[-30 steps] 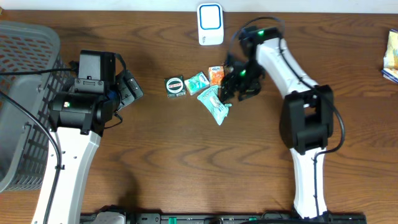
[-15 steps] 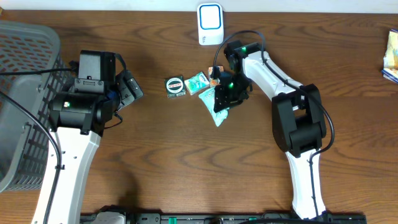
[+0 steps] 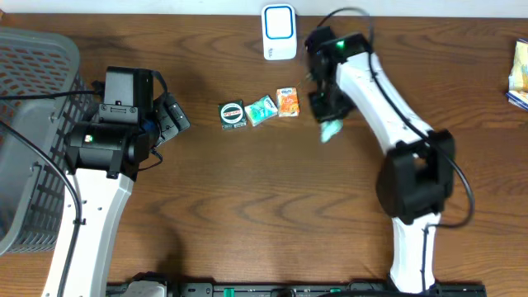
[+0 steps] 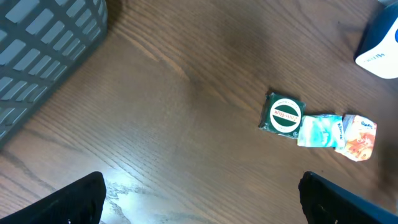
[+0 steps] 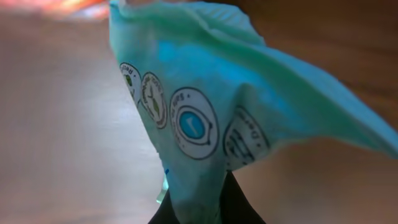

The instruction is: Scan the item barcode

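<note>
My right gripper (image 3: 325, 110) is shut on a teal packet (image 3: 331, 129), which hangs off the table just right of the row of items. The right wrist view is filled by that packet (image 5: 211, 106), with the fingertips (image 5: 239, 208) pinched on its lower end. The white and blue scanner (image 3: 279, 31) stands at the back middle, to the upper left of the held packet. My left gripper (image 3: 176, 117) stays open and empty left of the row, its two fingers (image 4: 74, 199) wide apart over bare wood.
On the table lie a round green-labelled item (image 3: 233, 114), a small teal packet (image 3: 261, 109) and an orange packet (image 3: 287, 101). A grey basket (image 3: 33, 124) fills the left side. More packaging (image 3: 518, 74) lies at the far right edge.
The right gripper closed on the teal packet in front of the row, then lifted it and carried it right and back. The left arm has not moved.
</note>
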`<state>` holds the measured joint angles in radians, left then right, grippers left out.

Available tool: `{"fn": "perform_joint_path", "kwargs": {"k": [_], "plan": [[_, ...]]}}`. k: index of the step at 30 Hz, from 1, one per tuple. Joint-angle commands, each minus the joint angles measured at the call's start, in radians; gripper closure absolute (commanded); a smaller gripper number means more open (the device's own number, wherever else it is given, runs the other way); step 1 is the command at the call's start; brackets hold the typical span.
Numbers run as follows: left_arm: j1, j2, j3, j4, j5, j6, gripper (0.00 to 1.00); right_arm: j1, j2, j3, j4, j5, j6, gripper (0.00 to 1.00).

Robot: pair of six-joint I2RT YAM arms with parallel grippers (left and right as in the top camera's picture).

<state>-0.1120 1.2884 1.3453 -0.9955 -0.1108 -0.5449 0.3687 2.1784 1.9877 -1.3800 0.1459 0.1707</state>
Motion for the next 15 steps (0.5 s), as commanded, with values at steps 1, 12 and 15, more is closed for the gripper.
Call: {"fn": "perform_joint_path", "kwargs": {"k": [1,12,15], "plan": [[0.004,-0.002,0.014,-0.003,-0.006,0.01,0.02,0.018,-0.023,-0.021,-0.008,0.435,0.302,0.99],[0.004,-0.002,0.014,-0.003,-0.006,0.01,0.02,0.055,-0.013,-0.369,0.167,0.446,0.326,0.79],[0.004,-0.002,0.014,-0.003,-0.006,0.01,0.02,0.073,-0.015,-0.364,0.162,0.392,0.321,0.53]]}}
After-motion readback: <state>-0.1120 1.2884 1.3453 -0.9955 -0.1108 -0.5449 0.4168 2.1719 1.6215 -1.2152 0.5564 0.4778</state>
